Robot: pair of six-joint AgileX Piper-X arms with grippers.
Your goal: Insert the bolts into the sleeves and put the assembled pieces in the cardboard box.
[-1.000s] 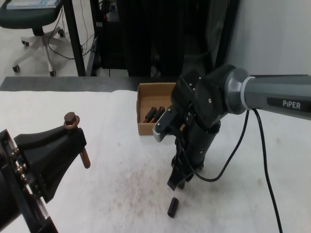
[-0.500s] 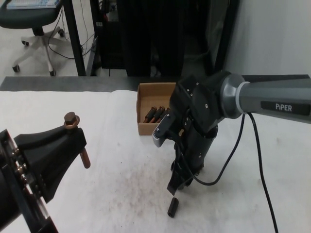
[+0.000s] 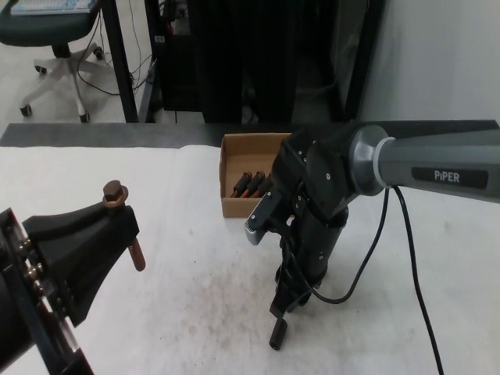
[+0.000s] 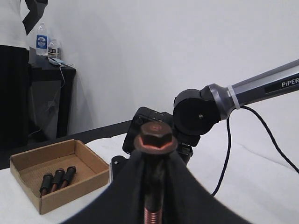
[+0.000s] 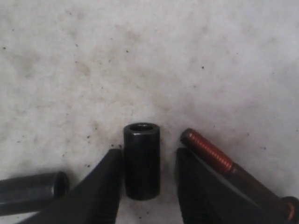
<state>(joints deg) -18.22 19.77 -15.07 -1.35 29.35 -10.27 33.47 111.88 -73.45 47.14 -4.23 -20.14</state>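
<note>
A white cloth [image 3: 156, 172] covers the bench, marked with brownish stains and dark specks (thickest near the middle). Beyond the bench's far edge are an office chair [image 3: 58, 35] and dark furniture. The left wrist view shows a plain white wall and a black side table [image 4: 49, 70] bearing two water bottles [image 4: 42, 39].

The cardboard box [image 3: 234, 205] sits at the far side of the cloth. Three assembled pieces [image 4: 57, 178] lie side by side in it.

The left gripper [image 3: 117, 226], raised at the near left, is clamped on a hex-head bolt [image 4: 155, 136] held upright, head uppermost.

The right gripper [image 5: 149, 156] points down at the cloth just in front of the box. Its fingers [image 5: 105, 186] are parted only a little wider than the black sleeve [image 5: 141, 161], which lies between them with a narrow gap on each side (whether either pad touches it cannot be told). The sleeve's open bore is visible from the wrist. Just beside one finger lies a second sleeve [image 5: 30, 191], and beside the other a second bolt [image 5: 208, 150], its copper thread bare.
</note>
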